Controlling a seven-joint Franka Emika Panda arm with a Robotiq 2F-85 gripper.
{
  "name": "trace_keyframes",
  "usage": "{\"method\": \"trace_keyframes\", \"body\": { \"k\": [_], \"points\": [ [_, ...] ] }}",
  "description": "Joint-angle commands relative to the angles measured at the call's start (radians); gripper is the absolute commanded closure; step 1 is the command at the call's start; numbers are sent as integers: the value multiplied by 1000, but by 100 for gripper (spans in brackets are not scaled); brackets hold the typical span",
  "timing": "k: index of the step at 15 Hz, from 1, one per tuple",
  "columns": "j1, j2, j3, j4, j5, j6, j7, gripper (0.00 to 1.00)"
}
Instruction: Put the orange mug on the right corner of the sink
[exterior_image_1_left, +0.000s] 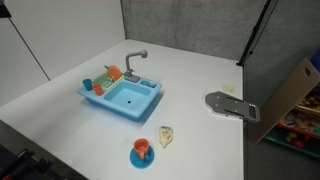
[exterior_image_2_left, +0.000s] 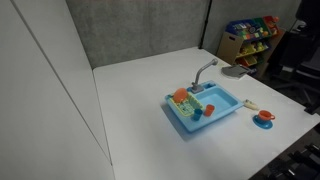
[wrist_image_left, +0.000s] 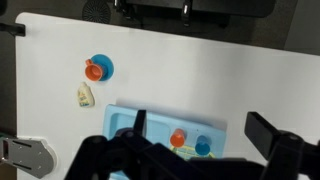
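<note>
Orange plastic, tiny and roughly cylindrical: mug (exterior_image_1_left: 142, 149) standing on a round blue saucer (exterior_image_1_left: 142, 161) at the lower middle of an exterior view, well apart from the sink (exterior_image_1_left: 118, 110). Shows again near the right edge (exterior_image_2_left: 264, 115) and at the upper left of the wrist view (wrist_image_left: 93, 71).

Probably very light, stiff and smooth. Likely to slip or tip under a careless pinch, though hardly fragile by the look of it. Best taken from above, across the body just under the rim. Handle small but visible. Could drag the saucer along if pinched too low.

Gripper (wrist_image_left: 200, 128) at the bottom of the wrist view, fingers (wrist_image_left: 268, 135) spread wide with nothing between them, hanging over the sink (wrist_image_left: 150, 118) rather than over the mug.

Around the mug:
- Small pale yellowish piece (exterior_image_1_left: 166, 136) just beside the saucer, on the side toward the upper right. Easily nudged on the way across.
- Grey tap (exterior_image_1_left: 133, 62) at the back of the sink, the only tall thing near the basin.
- Flat orange dish (exterior_image_1_left: 112, 74) in the rack section at the left of the sink, plus a small orange bit (wrist_image_left: 178, 138) lower centre in the wrist view. Not to be mistaken for the mug.
- Grey flat thing (exterior_image_1_left: 230, 105) at the right edge of the white table (exterior_image_1_left: 200, 70), well apart and out of the way.
</note>
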Motion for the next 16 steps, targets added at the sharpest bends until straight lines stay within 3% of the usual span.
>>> {"method": "trace_keyframes", "body": {
  "k": [1,7,16],
  "points": [
    [26,4,-22,2,-8,-2,8,0],
    [16,2,-66,21,-1,-11,-12,0],
    [-35,8,-213,-4,49,95,-53,0]
  ]
}}
